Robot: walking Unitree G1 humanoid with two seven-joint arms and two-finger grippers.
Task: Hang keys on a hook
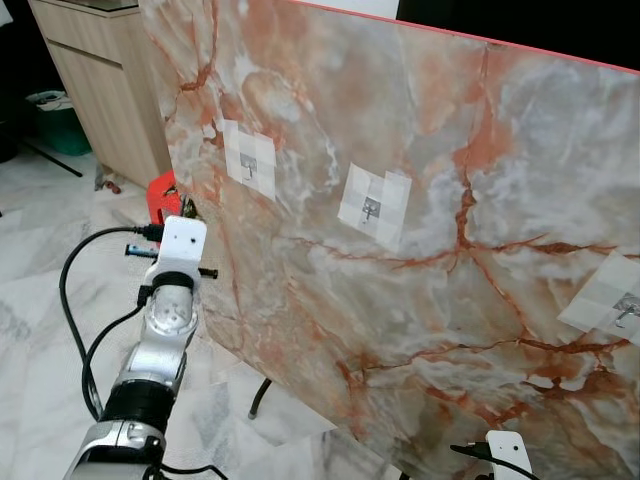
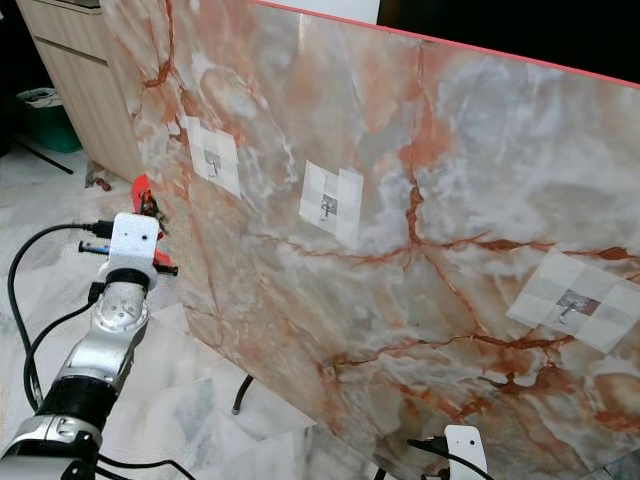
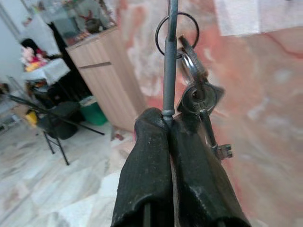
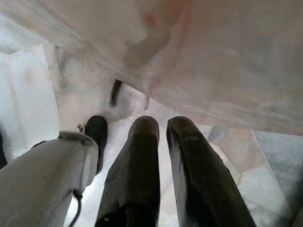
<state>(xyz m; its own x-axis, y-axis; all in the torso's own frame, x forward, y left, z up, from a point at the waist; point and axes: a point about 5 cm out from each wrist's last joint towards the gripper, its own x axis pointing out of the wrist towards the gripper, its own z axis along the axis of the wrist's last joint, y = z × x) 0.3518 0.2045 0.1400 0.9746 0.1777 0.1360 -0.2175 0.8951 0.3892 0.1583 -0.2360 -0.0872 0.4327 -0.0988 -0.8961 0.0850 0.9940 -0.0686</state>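
Note:
A tilted marble-patterned board (image 1: 420, 230) carries three small metal hooks on white patches: left hook (image 1: 250, 165), middle hook (image 1: 372, 208), right hook (image 1: 625, 310). My left gripper (image 3: 169, 120) is shut on a bunch of keys (image 3: 196, 94), whose ring (image 3: 177, 28) sticks out past the fingertips, close to the board. In the eye views this arm (image 1: 170, 310) is raised at the board's left edge, below and left of the left hook. My right gripper (image 4: 163, 125) hangs low under the board, open with nothing in it.
A wooden cabinet (image 1: 100, 80) and a green bin (image 1: 55, 120) stand at the back left. A red object (image 1: 160, 195) sits behind the left arm. The board's dark stand leg (image 1: 260, 395) meets the marble floor. A folding chair (image 3: 52, 123) stands further off.

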